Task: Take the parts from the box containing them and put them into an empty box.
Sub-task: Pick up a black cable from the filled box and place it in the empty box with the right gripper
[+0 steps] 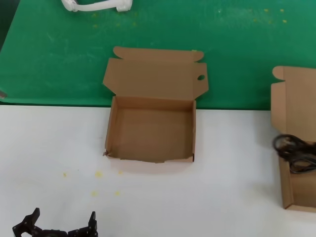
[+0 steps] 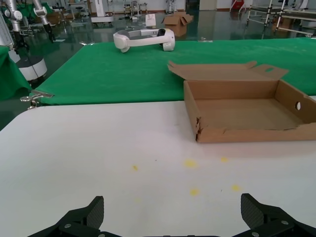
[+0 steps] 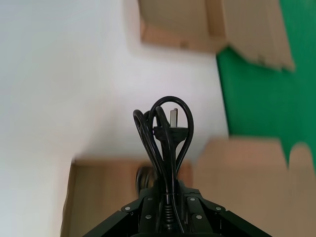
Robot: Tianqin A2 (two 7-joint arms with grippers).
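While clamped in right gripper [image 3: 165, 195], black looped cable [image 3: 165, 133], plug visible.

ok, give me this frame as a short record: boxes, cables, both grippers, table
empty box: shallow brown cardboard mailer box, lid open, round hole in side flap, nothing inside, mid-table
source box: brown cardboard box with plain lid at table's right edge, black cables inside
right gripper: shut on one coiled black cable with a plug, above the source box
left gripper: fingers open, low over the white table, holding nothing
other: white headset on green cloth behind
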